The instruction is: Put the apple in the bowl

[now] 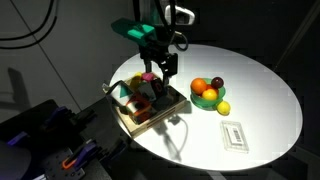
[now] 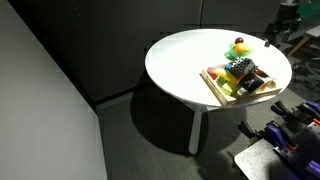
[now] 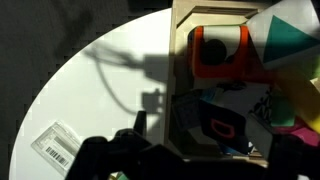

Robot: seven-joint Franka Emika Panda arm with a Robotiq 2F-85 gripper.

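Observation:
The dark red apple rests at the far rim of the small green bowl, next to two orange fruits. A yellow lemon lies on the table just by the bowl. The fruit cluster also shows in an exterior view, where the apple can be told apart. My gripper hangs open and empty over the wooden tray of coloured blocks, to the left of the bowl. In the wrist view its dark fingers frame a dark block; the apple is out of that view.
The round white table stands in a dark room. A white card lies near the front edge and also shows in the wrist view. The tray holds an orange block and a white block with a teal triangle.

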